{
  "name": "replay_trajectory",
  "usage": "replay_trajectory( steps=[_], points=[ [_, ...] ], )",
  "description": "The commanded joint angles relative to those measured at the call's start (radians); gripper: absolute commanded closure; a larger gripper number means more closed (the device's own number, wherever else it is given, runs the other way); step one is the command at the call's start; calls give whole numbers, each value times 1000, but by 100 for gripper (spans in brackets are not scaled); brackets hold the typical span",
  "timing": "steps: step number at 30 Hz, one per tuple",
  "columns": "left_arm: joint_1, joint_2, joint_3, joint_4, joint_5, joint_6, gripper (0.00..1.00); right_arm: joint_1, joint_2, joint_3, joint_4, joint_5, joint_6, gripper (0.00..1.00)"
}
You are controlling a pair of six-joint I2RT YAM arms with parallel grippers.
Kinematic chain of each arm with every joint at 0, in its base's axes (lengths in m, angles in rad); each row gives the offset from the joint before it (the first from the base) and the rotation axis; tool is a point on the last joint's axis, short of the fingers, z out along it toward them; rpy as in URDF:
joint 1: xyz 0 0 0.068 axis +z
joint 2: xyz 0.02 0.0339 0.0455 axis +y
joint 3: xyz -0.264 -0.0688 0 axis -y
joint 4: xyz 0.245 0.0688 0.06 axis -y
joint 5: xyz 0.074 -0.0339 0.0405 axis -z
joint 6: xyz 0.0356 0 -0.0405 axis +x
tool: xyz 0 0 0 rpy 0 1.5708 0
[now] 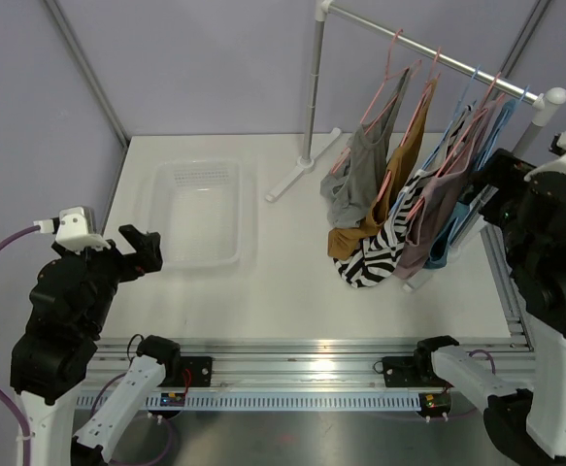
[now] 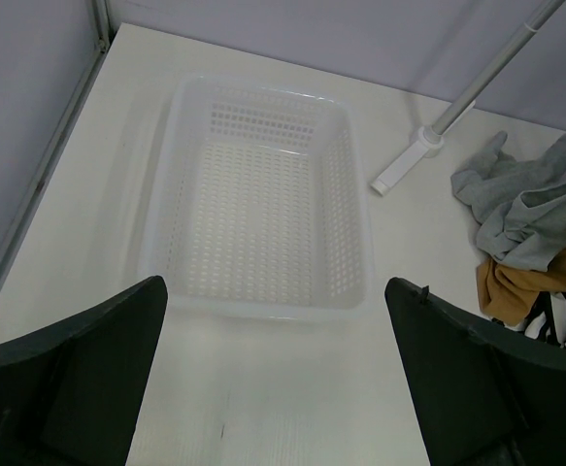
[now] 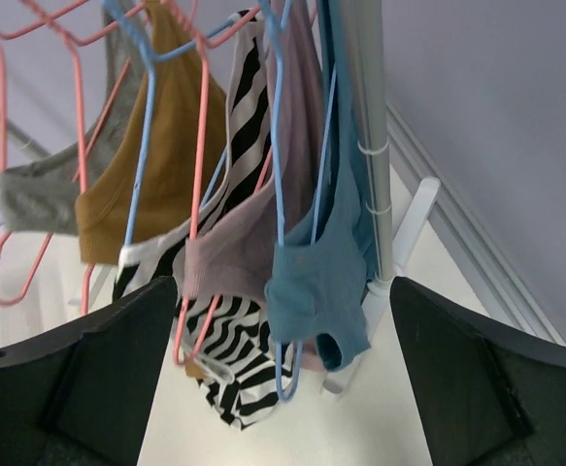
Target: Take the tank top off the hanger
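Our right gripper (image 3: 283,283) has its 2 jaws spread wide. They pinch nothing and touch nothing. Ahead of the gap between them hangs the blue tank top (image 3: 316,282) on its blue hanger (image 3: 282,194), toward the right jaw and just beside the rack pole (image 3: 368,146). It is apart from both jaws.

Running toward the left jaw hang 4 more: the mauve tank top (image 3: 239,248) touching the blue one, the zebra-striped tank top (image 3: 229,364) drooping lowest, the brown tank top (image 3: 166,165), and the grey tank top (image 3: 35,194) furthest out on a pink hanger (image 3: 1,146).

Our left gripper (image 2: 275,286) also has its 2 jaws spread wide, with nothing in them. The white perforated basket (image 2: 355,194) sits on the table (image 2: 292,388) ahead of that gap, apart from the jaws. From this gripper, the tank tops lie well beyond the right jaw.
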Motion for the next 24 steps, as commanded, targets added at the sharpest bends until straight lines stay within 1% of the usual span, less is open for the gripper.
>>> replay_trajectory(
  steps=[1,6,10,12,14,15,16,18,24],
  points=[
    [-4,9,-22,71,63,-15,1,5,134,66,-3,123,24,2],
    [-4,10,-45,75,60,-7,1,4,216,68,47,177,9,26],
    [-4,16,-48,64,52,2,1,4,282,81,61,246,-6,28],
    [-4,13,-49,61,49,7,1,2,305,77,73,286,-20,37],
    [-4,13,-54,61,44,11,1,4,321,69,81,301,-29,49],
    [-4,12,-54,58,41,11,1,4,321,66,81,310,-28,60],
    [-4,10,-55,59,41,14,1,4,322,63,80,312,-25,67],
    [-4,10,-55,59,40,14,1,4,316,54,83,312,-23,78],
    [-4,15,-57,59,44,17,1,2,298,25,102,327,-41,75]
  ],
)
